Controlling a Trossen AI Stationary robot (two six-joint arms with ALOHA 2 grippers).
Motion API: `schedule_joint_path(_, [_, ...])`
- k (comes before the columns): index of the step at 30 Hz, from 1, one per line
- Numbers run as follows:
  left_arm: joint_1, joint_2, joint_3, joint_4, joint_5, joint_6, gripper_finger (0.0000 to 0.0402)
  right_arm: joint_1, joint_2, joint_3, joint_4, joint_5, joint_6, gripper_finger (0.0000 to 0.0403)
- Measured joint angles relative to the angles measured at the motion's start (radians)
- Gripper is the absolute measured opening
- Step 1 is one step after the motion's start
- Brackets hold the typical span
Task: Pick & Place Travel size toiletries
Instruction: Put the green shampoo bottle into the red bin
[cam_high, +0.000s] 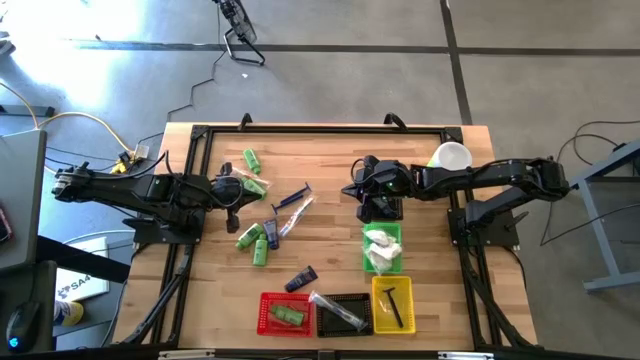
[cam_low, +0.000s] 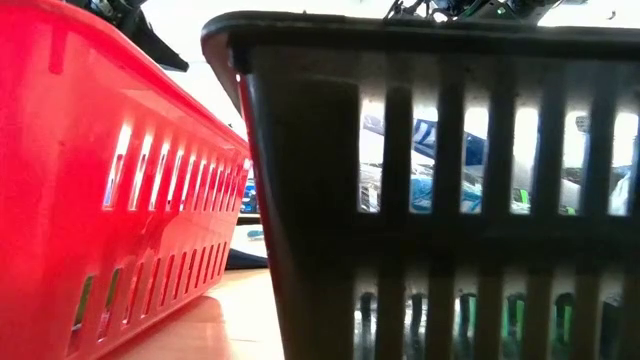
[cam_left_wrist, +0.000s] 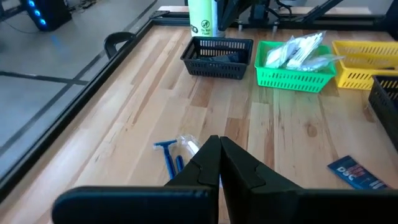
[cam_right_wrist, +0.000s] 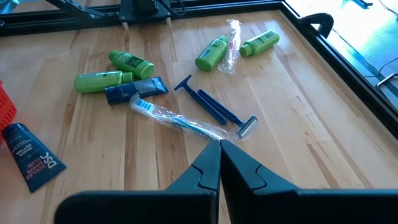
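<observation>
Two blue razors (cam_right_wrist: 214, 107) on table (cam_right_wrist: 298, 124).

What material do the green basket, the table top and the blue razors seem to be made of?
The green basket looks like moulded plastic, glossy, with a slotted wall. The table top seems to be wood with a smooth finish: pale planks with visible grain. The blue razors appear to be plastic, thin and evenly coloured; the head of one is pale, and I cannot tell whether it is metal.
</observation>
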Motion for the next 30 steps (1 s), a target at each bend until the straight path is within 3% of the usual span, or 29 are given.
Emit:
schedule_joint_path(4, [0.000,0.021,0.000,0.001,0.000,0.030,0.0038,0.000,0.000,0.000,0.000,0.000,0.000,0.0002])
schedule_joint_path(17, [0.000,0.096,0.000,-0.026,-0.001,0.031,0.0204,0.000,0.000,0.000,0.000,0.000,0.000,0.0002])
schedule_joint_path(22, [0.000,0.101,-0.001,-0.019,-0.001,0.020,0.0224,0.000,0.000,0.000,0.000,0.000,0.000,0.0002])
schedule_joint_path(25, [0.000,0.101,0.000,-0.029,0.010,-0.069,0.0225,0.000,0.000,0.000,0.000,0.000,0.000,0.0002])
schedule_joint_path(30, [0.000,0.098,0.000,-0.189,0.084,-0.200,0.0226,0.000,0.000,0.000,0.000,0.000,0.000,0.0003])
